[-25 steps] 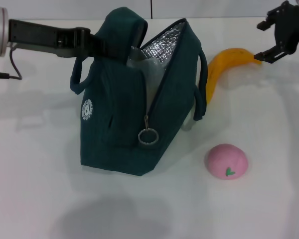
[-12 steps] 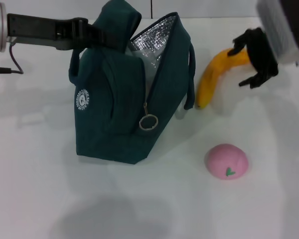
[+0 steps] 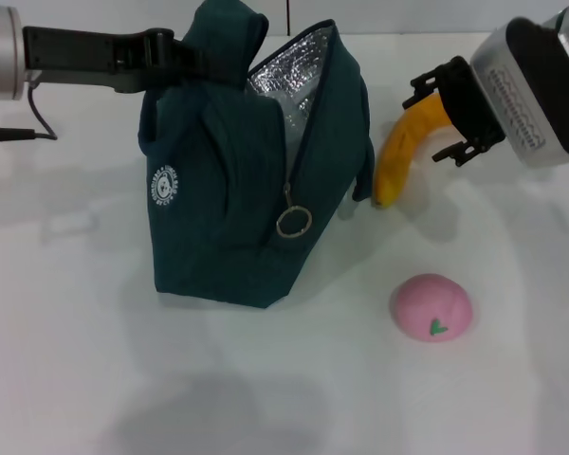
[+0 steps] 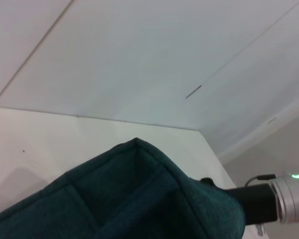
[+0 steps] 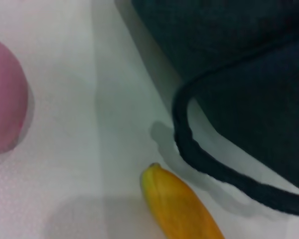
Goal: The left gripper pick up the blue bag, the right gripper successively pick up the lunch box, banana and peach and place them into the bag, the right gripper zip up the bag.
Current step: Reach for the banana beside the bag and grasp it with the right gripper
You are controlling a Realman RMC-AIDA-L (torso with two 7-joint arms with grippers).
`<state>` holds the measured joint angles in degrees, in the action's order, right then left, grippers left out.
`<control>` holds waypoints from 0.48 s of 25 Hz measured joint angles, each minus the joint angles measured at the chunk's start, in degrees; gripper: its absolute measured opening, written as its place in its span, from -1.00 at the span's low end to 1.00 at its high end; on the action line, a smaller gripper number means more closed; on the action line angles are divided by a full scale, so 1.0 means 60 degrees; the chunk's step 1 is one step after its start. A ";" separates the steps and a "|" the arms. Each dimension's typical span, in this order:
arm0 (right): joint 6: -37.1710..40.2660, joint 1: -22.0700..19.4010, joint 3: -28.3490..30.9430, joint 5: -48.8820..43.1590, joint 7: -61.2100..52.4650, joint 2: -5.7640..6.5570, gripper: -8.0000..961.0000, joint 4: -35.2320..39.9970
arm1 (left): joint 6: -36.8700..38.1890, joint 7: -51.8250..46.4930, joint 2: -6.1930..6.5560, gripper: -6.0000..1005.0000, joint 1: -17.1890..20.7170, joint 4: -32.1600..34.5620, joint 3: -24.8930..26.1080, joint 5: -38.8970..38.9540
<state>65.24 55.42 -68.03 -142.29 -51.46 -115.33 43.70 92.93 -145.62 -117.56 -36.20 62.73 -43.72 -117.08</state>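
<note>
The blue bag (image 3: pixel 228 209) stands left of centre with its top gaping and the silver lining showing. My left gripper (image 3: pixel 185 59) is shut on the left side of its top rim, the fingertips buried in the fabric. Right of the bag lies the banana (image 3: pixel 396 156). My right gripper (image 3: pixel 443 116) is open, with one finger on each side of the banana's far end. The banana's tip (image 5: pixel 157 179) lies close to the bag's loop handle (image 5: pixel 209 164). In front sits the pink peach (image 3: pixel 431 306), free on the table. The lunch box is hidden.
White table (image 3: pixel 76 360) all around, with open room in front of the bag and to its left. A black cable (image 3: pixel 24 123) trails from the left arm at the far left. The bag's ring zip pull (image 3: pixel 291 222) hangs on its front end.
My right gripper came down from the back right and now straddles the banana's far end. The banana swung a little toward the bag. The bag shifted slightly in the left gripper's hold.
</note>
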 joint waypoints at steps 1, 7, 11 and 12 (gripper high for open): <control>-0.0037 -0.0004 -0.0011 0.0044 0.0150 -0.0016 0.57 -0.0049 | -0.0040 -0.0001 -0.0003 -0.92 -0.0009 -0.0004 -0.0007 0.0000; -0.0575 -0.0005 -0.0073 0.0748 0.1187 -0.0056 0.57 -0.0411 | -0.0165 -0.0014 -0.0015 -0.92 -0.0042 -0.0034 -0.0007 0.0000; -0.0734 0.0006 -0.0152 0.1122 0.1565 -0.0056 0.57 -0.0665 | -0.0227 -0.0018 -0.0036 -0.92 -0.0153 -0.0156 -0.0009 0.0000; -0.0792 0.0029 -0.0190 0.1225 0.1645 -0.0057 0.57 -0.0767 | -0.0243 -0.0018 -0.0036 -0.92 -0.0164 -0.0164 -0.0010 0.0000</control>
<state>60.49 55.59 -69.17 -134.94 -41.59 -115.67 39.10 91.47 -145.73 -117.77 -37.19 61.75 -43.78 -117.08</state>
